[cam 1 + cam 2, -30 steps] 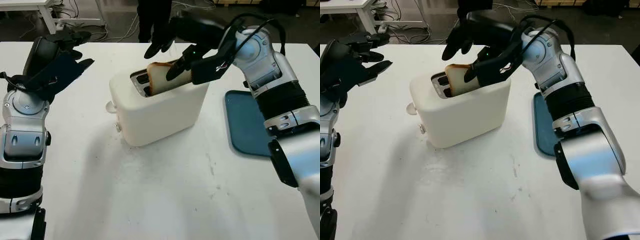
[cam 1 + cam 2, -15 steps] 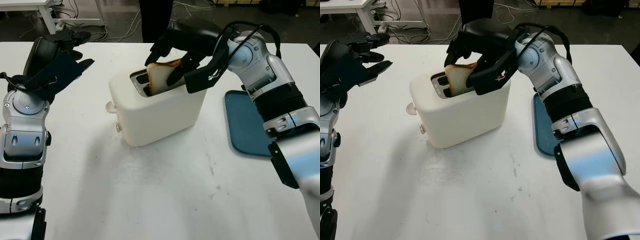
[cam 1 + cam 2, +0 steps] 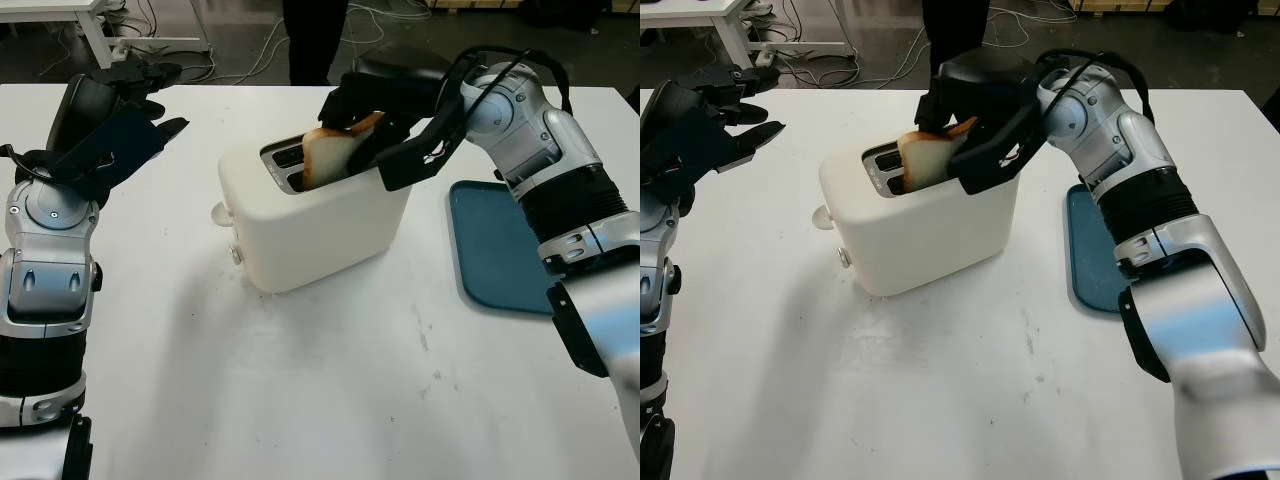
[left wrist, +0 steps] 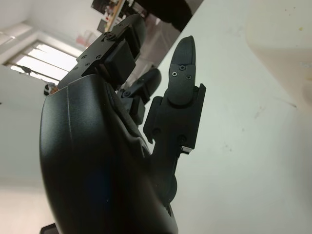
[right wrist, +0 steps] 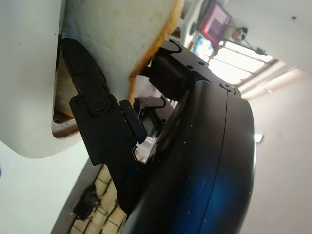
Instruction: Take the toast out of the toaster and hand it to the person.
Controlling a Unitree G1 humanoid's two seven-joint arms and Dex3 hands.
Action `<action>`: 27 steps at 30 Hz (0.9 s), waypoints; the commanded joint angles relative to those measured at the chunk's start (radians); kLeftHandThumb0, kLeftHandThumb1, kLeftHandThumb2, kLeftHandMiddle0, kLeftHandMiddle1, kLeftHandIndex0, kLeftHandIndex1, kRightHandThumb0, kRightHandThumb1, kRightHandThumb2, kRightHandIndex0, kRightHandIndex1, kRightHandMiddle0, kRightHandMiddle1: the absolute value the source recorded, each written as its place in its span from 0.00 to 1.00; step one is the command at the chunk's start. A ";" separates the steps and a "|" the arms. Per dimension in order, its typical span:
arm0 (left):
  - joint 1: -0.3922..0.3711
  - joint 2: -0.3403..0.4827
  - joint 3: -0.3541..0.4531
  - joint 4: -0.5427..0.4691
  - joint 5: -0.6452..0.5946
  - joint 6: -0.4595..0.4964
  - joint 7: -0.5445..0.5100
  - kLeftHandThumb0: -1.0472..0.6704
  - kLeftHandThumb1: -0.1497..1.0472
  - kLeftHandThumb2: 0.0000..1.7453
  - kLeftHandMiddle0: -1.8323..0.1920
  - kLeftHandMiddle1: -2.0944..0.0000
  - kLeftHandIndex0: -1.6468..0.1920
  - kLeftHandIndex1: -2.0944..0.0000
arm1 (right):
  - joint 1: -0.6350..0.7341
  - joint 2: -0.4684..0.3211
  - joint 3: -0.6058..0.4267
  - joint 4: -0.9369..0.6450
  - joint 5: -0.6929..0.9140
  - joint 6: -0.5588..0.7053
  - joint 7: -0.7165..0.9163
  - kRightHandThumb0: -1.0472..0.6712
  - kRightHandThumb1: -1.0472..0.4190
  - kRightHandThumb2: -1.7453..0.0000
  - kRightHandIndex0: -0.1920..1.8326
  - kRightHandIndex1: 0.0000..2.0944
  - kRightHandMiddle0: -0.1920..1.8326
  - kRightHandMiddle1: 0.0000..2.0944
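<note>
The black fingers (image 5: 92, 105) of the right hand (image 3: 372, 112) are closed around a browned slice of toast (image 3: 328, 155), pinching its upper edge as it stands tilted and half out of the front slot of the white, rounded plastic toaster (image 3: 312, 215) at the centre of the frame. At right, a flat teal tray (image 3: 497, 248) lies on the white table (image 3: 300, 400). At upper left, the left hand (image 3: 110, 120) hangs open above the table. Dark trouser legs of a person (image 3: 312, 35) stand beyond the far edge, top centre.
</note>
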 commanded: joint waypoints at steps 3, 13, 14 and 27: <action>0.006 -0.002 0.004 -0.011 -0.001 0.015 0.004 0.41 0.89 0.11 0.70 0.69 0.55 1.00 | 0.003 -0.021 0.021 -0.026 -0.047 0.005 -0.013 0.35 0.23 1.00 0.51 0.83 0.46 0.79; 0.004 0.009 -0.003 0.000 0.007 -0.007 0.003 0.42 0.89 0.10 0.69 0.69 0.55 1.00 | 0.037 -0.021 0.036 0.022 -0.101 -0.089 -0.181 0.32 0.10 0.93 0.60 0.83 0.46 0.83; 0.004 0.010 -0.003 0.000 0.009 -0.008 0.003 0.42 0.89 0.10 0.69 0.69 0.55 1.00 | 0.037 -0.020 0.035 0.032 -0.103 -0.099 -0.200 0.30 0.09 0.90 0.60 0.83 0.46 0.83; 0.002 -0.003 0.007 0.004 -0.005 -0.005 0.008 0.41 0.89 0.09 0.70 0.69 0.55 1.00 | -0.045 -0.004 -0.127 0.190 0.119 -0.165 -0.233 0.33 0.09 0.79 0.61 0.83 0.48 0.83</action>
